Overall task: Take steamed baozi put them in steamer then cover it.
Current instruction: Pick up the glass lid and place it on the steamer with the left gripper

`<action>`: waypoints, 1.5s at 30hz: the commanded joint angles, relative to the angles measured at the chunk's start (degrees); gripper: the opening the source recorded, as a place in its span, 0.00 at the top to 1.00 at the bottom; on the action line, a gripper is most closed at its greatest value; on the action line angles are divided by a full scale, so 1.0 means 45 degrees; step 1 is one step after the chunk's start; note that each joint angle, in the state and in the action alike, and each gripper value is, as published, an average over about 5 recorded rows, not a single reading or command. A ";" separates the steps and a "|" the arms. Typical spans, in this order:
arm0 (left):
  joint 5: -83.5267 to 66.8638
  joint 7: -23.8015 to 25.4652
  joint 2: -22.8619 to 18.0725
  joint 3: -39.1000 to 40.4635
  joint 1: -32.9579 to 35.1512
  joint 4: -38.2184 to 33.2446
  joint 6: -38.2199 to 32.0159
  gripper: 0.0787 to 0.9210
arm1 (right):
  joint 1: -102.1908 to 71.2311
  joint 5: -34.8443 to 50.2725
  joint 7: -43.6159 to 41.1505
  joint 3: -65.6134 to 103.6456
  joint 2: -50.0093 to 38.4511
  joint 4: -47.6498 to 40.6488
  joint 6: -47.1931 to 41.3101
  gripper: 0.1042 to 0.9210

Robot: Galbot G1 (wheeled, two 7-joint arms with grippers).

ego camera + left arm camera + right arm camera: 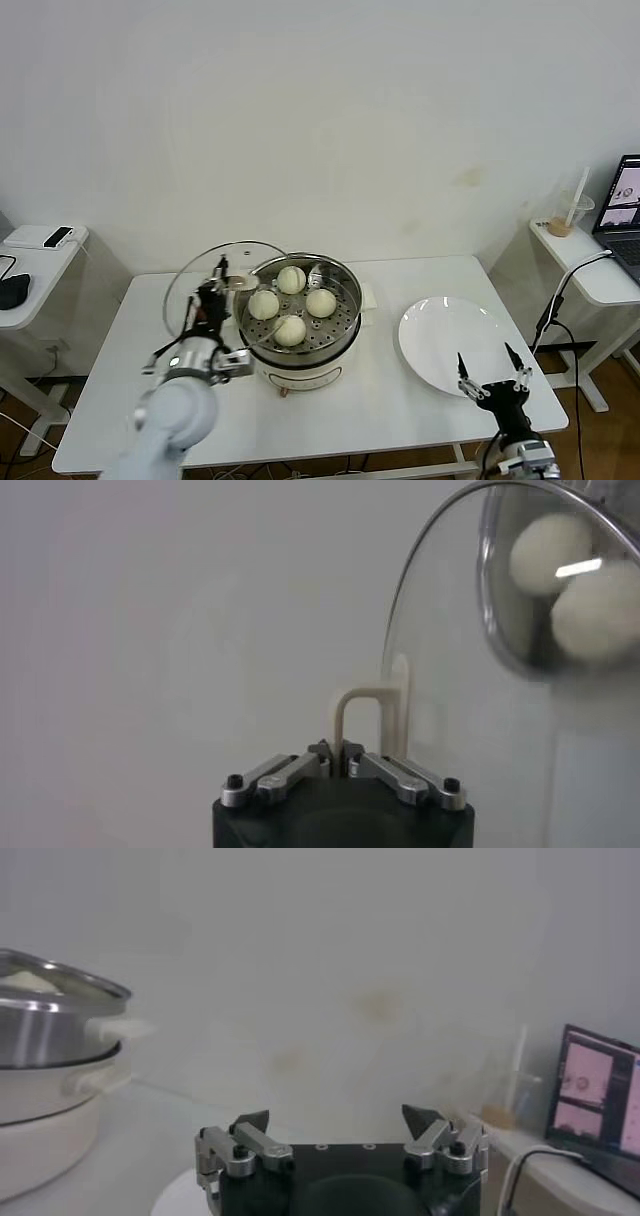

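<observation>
Several cream-white baozi (291,280) lie in the shiny steel steamer (345,318) on its white pot base, at the table's middle. My left gripper (222,276) is shut on the cream bar handle (362,718) of the clear glass cover (200,272), which it holds tilted at the steamer's left side, its rim over the steamer's left edge. Two baozi (548,552) show through the glass in the left wrist view. My right gripper (491,369) is open and empty above the front right of the table. The steamer (50,1028) also shows in the right wrist view.
A flat white plate (430,352) lies right of the steamer, under my right gripper. A side table with a laptop (625,215) and a cup (566,220) stands at the right. Another side table (35,262) stands at the left.
</observation>
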 commanded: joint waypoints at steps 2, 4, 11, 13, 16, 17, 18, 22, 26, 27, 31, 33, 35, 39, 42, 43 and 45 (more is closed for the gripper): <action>0.3348 0.1169 -0.2995 0.2160 -0.2334 0.2124 0.0665 0.94 | 0.0218 -0.0345 0.0080 -0.0466 0.0070 -0.0491 0.0036 0.12; 0.3793 0.1247 -0.3310 0.2295 -0.2288 0.2219 0.0666 0.94 | 0.0198 -0.0356 0.0102 -0.0473 0.0064 -0.0532 0.0057 0.12; 0.4527 0.1457 -0.3883 0.2652 -0.2121 0.2726 0.0677 0.94 | 0.0125 -0.0423 0.0125 -0.0528 0.0138 -0.0488 0.0095 0.12; 0.4579 0.1472 -0.3941 0.2689 -0.2059 0.2830 0.0672 0.94 | 0.0085 -0.0445 0.0136 -0.0565 0.0175 -0.0482 0.0112 0.12; 0.4612 0.1495 -0.3956 0.2686 -0.1947 0.2920 0.0666 0.94 | 0.0012 -0.0502 0.0135 -0.0606 0.0206 -0.0490 0.0152 0.12; 0.4613 0.1506 -0.3948 0.2675 -0.1914 0.2939 0.0664 0.94 | -0.0004 -0.0513 0.0135 -0.0613 0.0207 -0.0494 0.0163 0.12; 0.4609 0.1514 -0.3946 0.2657 -0.1886 0.2958 0.0664 0.94 | -0.0014 -0.0520 0.0135 -0.0617 0.0207 -0.0499 0.0170 0.12; 0.4613 0.1505 -0.3981 0.2593 -0.1805 0.2994 0.0659 0.94 | -0.0008 -0.0540 0.0131 -0.0655 0.0207 -0.0505 0.0179 0.12; 0.4605 0.1499 -0.4037 0.2563 -0.1796 0.3016 0.0655 0.94 | 0.0013 -0.0599 0.0121 -0.0740 0.0229 -0.0505 0.0176 0.12; 0.4600 0.1501 -0.4052 0.2554 -0.1799 0.3023 0.0654 0.94 | 0.0012 -0.0611 0.0120 -0.0752 0.0233 -0.0511 0.0179 0.12; 0.4574 0.1499 -0.4095 0.2541 -0.1773 0.3053 0.0645 0.94 | 0.0011 -0.0633 0.0114 -0.0765 0.0232 -0.0532 0.0190 0.12; 0.4567 0.1493 -0.4119 0.2540 -0.1730 0.3077 0.0638 0.94 | 0.0003 -0.0618 0.0108 -0.0761 0.0216 -0.0520 0.0187 0.12; 0.4568 0.1492 -0.4140 0.2537 -0.1684 0.3100 0.0631 0.94 | -0.0003 -0.0603 0.0102 -0.0758 0.0198 -0.0505 0.0185 0.12; 0.4569 0.1478 -0.4171 0.2503 -0.1616 0.3151 0.0620 0.94 | -0.0001 -0.0605 0.0092 -0.0756 0.0185 -0.0517 0.0192 0.12; 0.4560 0.1468 -0.4176 0.2412 -0.1605 0.3145 0.0610 0.94 | -0.0012 -0.0618 0.0083 -0.0763 0.0183 -0.0525 0.0200 0.12; 0.4550 0.1471 -0.4168 0.2376 -0.1608 0.3132 0.0608 0.94 | -0.0019 -0.0622 0.0081 -0.0765 0.0180 -0.0525 0.0202 0.12; 0.4518 0.1479 -0.4140 0.2312 -0.1621 0.3108 0.0607 0.94 | -0.0031 -0.0632 0.0077 -0.0771 0.0178 -0.0524 0.0206 0.12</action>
